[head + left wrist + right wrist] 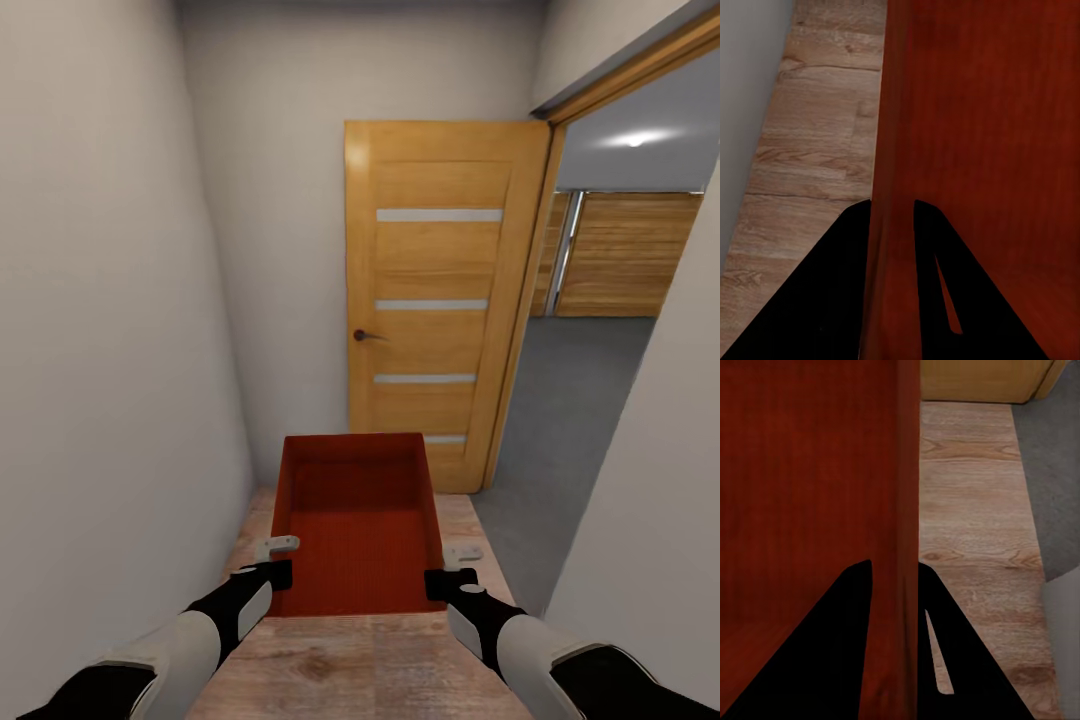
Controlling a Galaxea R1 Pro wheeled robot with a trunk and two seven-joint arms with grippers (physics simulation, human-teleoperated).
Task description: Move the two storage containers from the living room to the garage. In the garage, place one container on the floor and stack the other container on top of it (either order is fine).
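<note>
I carry one red-orange open-top storage container (358,520) in front of me, held off the wood plank floor (360,660) of a narrow hallway. My left gripper (278,562) is shut on the container's left wall (894,150), one finger on each side of it. My right gripper (452,568) is shut the same way on its right wall (907,495). The bin is empty. Through the doorway on the right lies the garage's dark grey concrete floor (570,400).
A wooden door (440,300) stands open straight ahead, flat against the end wall. Grey-white walls (110,350) close in on the left and at the near right (650,480). A wood-slat garage door (625,255) shows far back through the doorway.
</note>
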